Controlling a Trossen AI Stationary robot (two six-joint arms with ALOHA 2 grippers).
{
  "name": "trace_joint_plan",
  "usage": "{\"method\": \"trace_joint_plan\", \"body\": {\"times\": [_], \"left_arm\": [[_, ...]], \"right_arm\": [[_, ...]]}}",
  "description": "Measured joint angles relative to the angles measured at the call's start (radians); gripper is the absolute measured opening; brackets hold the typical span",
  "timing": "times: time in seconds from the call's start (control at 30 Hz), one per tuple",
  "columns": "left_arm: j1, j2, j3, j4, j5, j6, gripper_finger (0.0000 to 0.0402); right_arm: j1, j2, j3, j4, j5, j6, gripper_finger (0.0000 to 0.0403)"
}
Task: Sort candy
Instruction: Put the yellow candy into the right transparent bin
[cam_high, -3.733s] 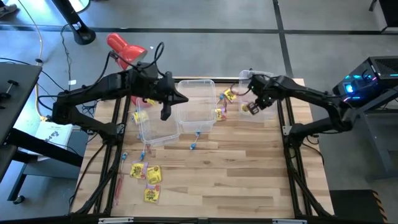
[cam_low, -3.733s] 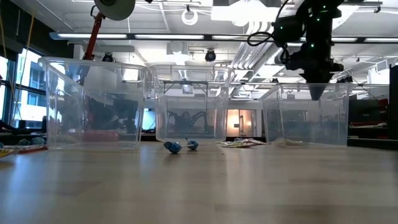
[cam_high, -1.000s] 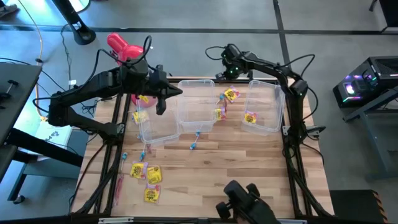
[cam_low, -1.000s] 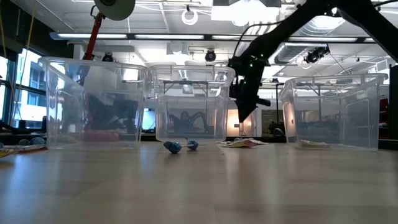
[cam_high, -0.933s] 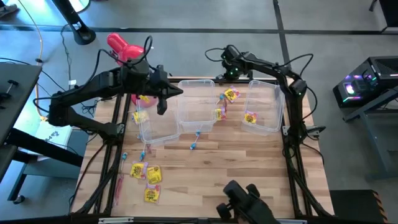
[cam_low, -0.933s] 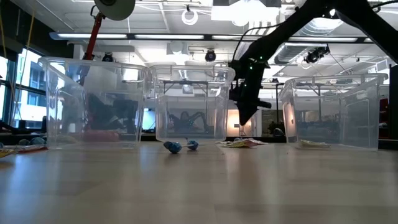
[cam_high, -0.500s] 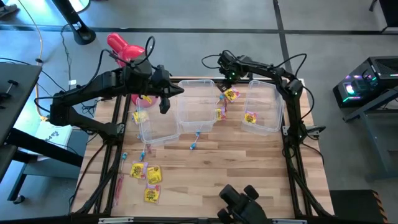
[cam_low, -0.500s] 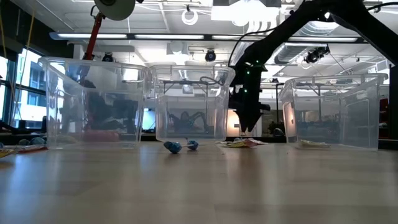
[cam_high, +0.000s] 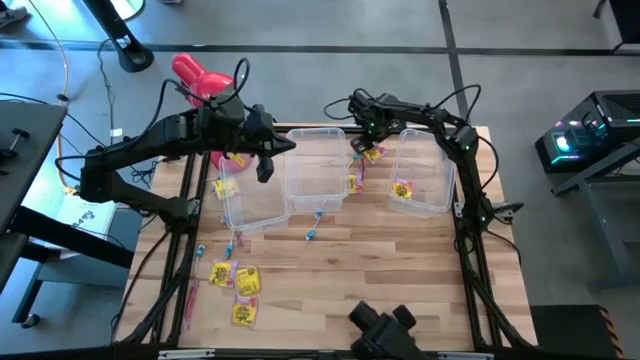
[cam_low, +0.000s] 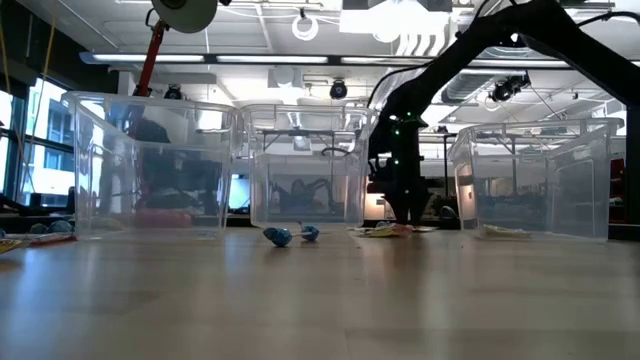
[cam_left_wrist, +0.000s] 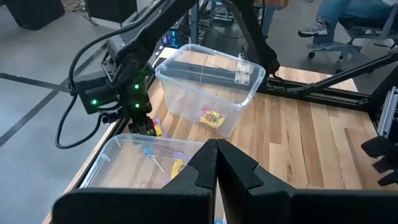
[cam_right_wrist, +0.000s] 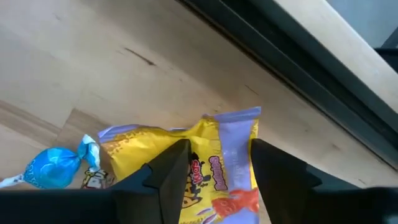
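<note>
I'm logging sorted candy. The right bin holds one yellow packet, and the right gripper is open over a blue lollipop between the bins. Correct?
Not quite. In the right wrist view the right gripper straddles a yellow packet, not the blue lollipop beside it. The right bin does hold one packet.

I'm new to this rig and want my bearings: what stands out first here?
Three clear plastic bins stand in a row at the table's far side. The right tool, open, is down over a yellow candy packet between the middle and right bins. More yellow packets lie at the near left; the shut left tool hovers over the left bin.
</note>
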Motion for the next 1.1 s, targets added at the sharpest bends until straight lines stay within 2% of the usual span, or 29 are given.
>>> {"method": "trace_joint_plan", "body": {"times": [0.1, 0.2, 0.23, 0.37, 0.5, 0.6, 0.8, 0.93, 1.1], "left_arm": [[0.0, 0.0, 0.0, -0.002, 0.0, 0.007, 0.0], [-0.008, -0.002, 0.0, -0.005, 0.002, 0.042, 0.0], [-0.011, -0.005, 0.0, -0.006, 0.002, 0.059, 0.0], [-0.016, -0.03, 0.0, -0.002, -0.005, 0.099, 0.0], [-0.015, -0.053, 0.0, -0.001, -0.071, 0.134, 0.0], [-0.015, -0.066, 0.0, 0.009, -0.105, 0.158, 0.0], [-0.015, -0.066, 0.0, 0.034, -0.111, 0.225, 0.0], [-0.014, -0.064, 0.0, 0.009, -0.111, 0.234, 0.0], [-0.014, -0.064, -0.001, -0.042, -0.109, 0.23, 0.0]], "right_arm": [[0.008, 0.012, 0.0, 0.001, -0.002, -0.035, 0.0125], [0.012, 0.014, 0.0, -0.008, -0.008, -0.069, 0.0037], [0.012, 0.011, -0.001, -0.014, -0.01, -0.082, 0.0021], [0.012, -0.011, -0.003, -0.048, -0.014, -0.102, 0.0009], [0.009, -0.061, -0.003, -0.068, -0.023, -0.109, 0.0004], [0.005, -0.135, 0.044, -0.047, -0.023, -0.104, 0.0002], [0.012, -0.263, 0.109, -0.017, -0.019, -0.07, 0.0001], [0.04, -0.378, 0.119, -0.165, -0.014, -0.045, 0.0001], [0.13, -0.499, 0.117, -0.383, 0.074, 0.026, 0.0]]}}
